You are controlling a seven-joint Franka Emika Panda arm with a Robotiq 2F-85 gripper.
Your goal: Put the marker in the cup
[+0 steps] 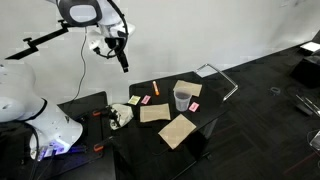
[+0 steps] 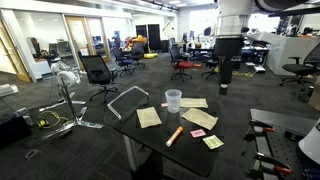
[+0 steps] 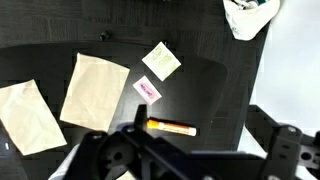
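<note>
Open-plan office behind, swivel chairs (image 2: 97,68) scattered across the carpet, and in front of me the black worktop (image 2: 150,136) with everything laid out on it. The arm (image 2: 228,48) hangs high above the worktop and clear of every item in both exterior views, the jaws pointing down; they are wide open, though the wrist view only gives me a dark blur of them along its bottom edge. The marker (image 3: 172,127) lies flat on the worktop, and a small pink piece (image 3: 147,90) sits just beside it. In an exterior view the marker (image 2: 174,135) is at the near side of the worktop, with the cup (image 2: 173,100) standing upright well beyond it, the two apart. Tan cardboard squares (image 2: 148,117) lie flat on either side of the cup. From the opposite side, the cup (image 1: 181,98) stands between the squares, marker (image 1: 155,87) off near the far edge
</note>
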